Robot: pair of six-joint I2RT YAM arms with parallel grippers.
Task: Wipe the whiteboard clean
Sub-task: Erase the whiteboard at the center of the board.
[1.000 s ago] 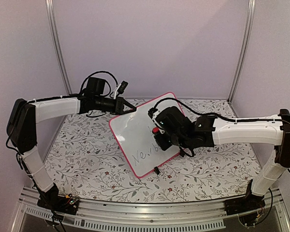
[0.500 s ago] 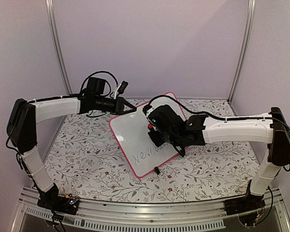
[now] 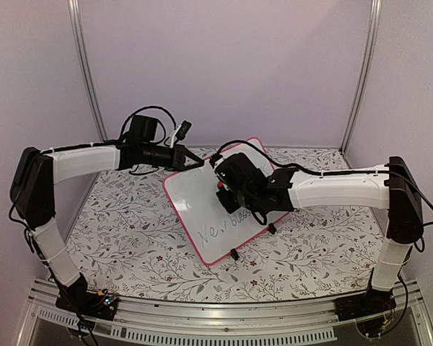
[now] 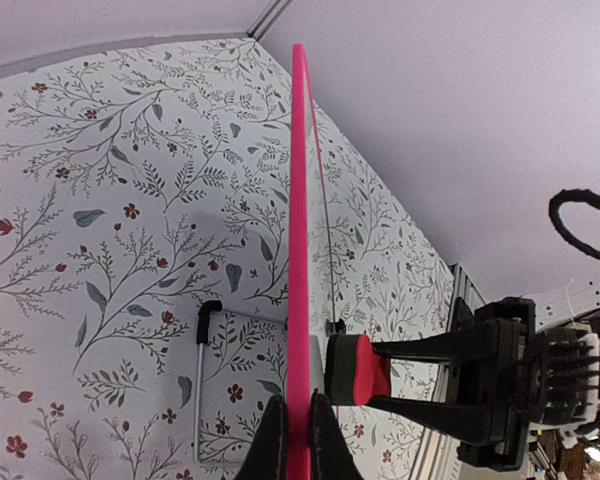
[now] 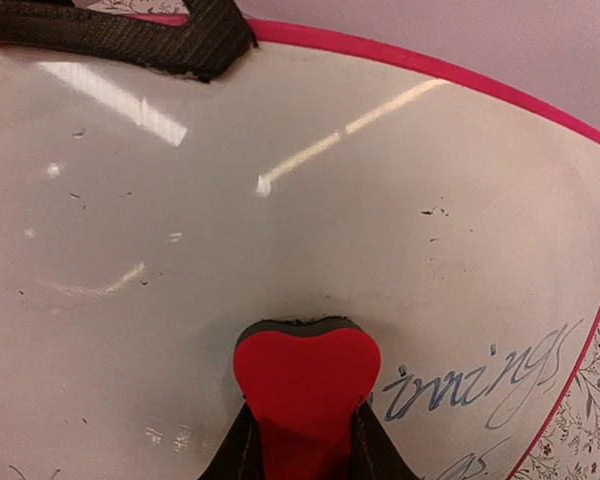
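Note:
The whiteboard (image 3: 195,202), white with a pink rim, stands tilted on the floral table. Dark handwriting (image 3: 225,228) runs across its lower half. My left gripper (image 3: 195,164) is shut on the board's upper left rim. In the left wrist view the rim (image 4: 299,200) shows edge-on, pinched between the fingers of the left gripper (image 4: 298,432). My right gripper (image 3: 224,193) is shut on a red heart-shaped eraser (image 5: 305,372), whose dark felt face presses on the whiteboard (image 5: 280,200) just left of the handwriting (image 5: 485,385). The eraser (image 4: 358,368) touches the board's face.
A thin wire stand (image 4: 200,390) props the board from behind. Small black clip feet (image 3: 233,254) sit on its lower rim. Faint smudges (image 5: 90,290) mark the wiped upper part. Purple walls and metal posts (image 3: 86,79) close in the table.
The right arm has swept the eraser up and to the left across the board, uncovering more of the handwriting. The left gripper and the board have stayed put.

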